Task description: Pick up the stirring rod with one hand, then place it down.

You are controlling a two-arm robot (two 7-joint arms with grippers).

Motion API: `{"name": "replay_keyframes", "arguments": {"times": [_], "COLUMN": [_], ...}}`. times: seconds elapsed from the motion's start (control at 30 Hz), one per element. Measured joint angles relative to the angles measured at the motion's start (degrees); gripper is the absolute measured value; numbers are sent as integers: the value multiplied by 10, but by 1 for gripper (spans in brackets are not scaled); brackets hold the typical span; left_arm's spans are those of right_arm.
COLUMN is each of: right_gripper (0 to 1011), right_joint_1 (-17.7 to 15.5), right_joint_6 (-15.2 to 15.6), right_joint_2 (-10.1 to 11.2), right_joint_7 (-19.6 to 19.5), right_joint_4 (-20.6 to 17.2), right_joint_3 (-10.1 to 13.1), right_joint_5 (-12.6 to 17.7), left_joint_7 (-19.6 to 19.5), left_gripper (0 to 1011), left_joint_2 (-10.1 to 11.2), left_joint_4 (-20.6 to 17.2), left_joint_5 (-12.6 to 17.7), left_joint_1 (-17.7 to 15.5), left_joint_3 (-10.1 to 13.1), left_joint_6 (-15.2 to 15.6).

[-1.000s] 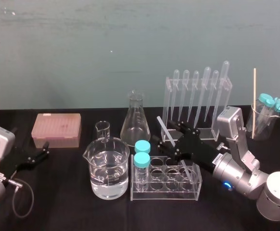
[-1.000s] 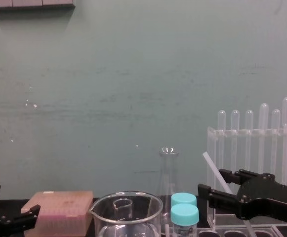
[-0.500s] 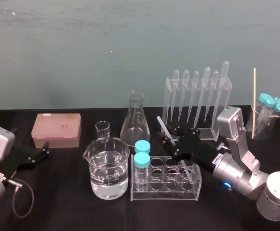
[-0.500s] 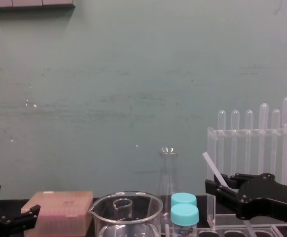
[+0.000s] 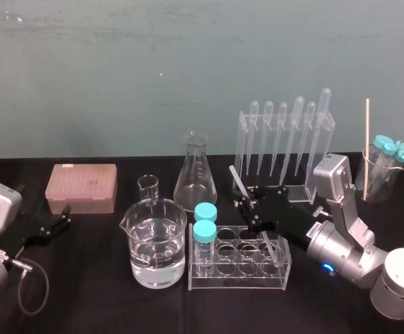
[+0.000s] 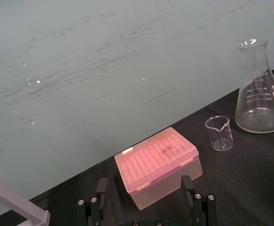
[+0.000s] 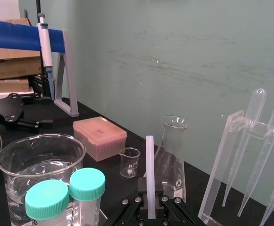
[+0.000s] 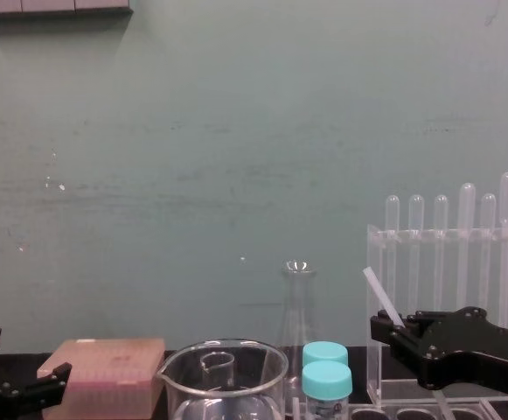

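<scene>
- The right gripper (image 5: pixel 247 207) sits right of centre in the head view, just above the back edge of the clear tube rack (image 5: pixel 240 268). Its fingers are closed on the stirring rod (image 5: pixel 237 181).
- The rod is tilted, with its upper end leaning toward the upper left. Its lower part runs down and right behind the rack's right-hand wells. I cannot tell whether the tip rests in a well.
- In the right wrist view the rod (image 7: pixel 149 169) stands straight up out of the pinched fingers (image 7: pixel 161 203), in front of the flask (image 7: pixel 170 157).
- In the chest view the rod (image 8: pixel 381 296) rises from the gripper (image 8: pixel 386 328) at lower right, in front of the pipette stand (image 8: pixel 376 262).
- The left gripper (image 5: pixel 61 217) rests low at the left edge on the black tabletop (image 5: pixel 90 292), just in front of the pink box (image 5: pixel 82 186). Its fingers (image 6: pixel 101 187) are spread apart and hold nothing.
</scene>
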Motion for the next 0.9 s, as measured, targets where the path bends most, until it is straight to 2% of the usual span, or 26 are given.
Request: {"name": "replay_keyframes", "arguments": {"times": [0.27, 0.53, 0.63, 0.7, 0.73, 0.8, 0.83, 0.9], "right_gripper": [69, 69, 69, 69, 69, 69, 69, 69], "right_joint_1": [-1, -2, -3, -4, -5, -6, -7, -9], "right_joint_6": [-1, -16, -35, -60, -85, -110, -137, -162], "right_joint_2": [-2, -20, -27, -32, -35, -38, -40, -42], "right_joint_7": [2, 42, 64, 74, 76, 77, 77, 78], "right_joint_4": [0, -6, -15, -21, -25, -27, -27, -26], "right_joint_3": [5, 48, 65, 76, 83, 90, 96, 102], "right_joint_5": [2, 65, 89, 96, 93, 85, 76, 68], "left_joint_7": [0, 0, 0, 0, 0, 0, 0, 0], "left_gripper": [1000, 1000, 1000, 1000, 1000, 1000, 1000, 1000], "left_joint_2": [0, 0, 0, 0, 0, 0, 0, 0], "left_joint_4": [0, 0, 0, 0, 0, 0, 0, 0], "left_joint_5": [0, 0, 0, 0, 0, 0, 0, 0], "left_joint_1": [0, 0, 0, 0, 0, 0, 0, 0], "left_joint_3": [0, 0, 0, 0, 0, 0, 0, 0], "left_joint_6": [0, 0, 0, 0, 0, 0, 0, 0]}}
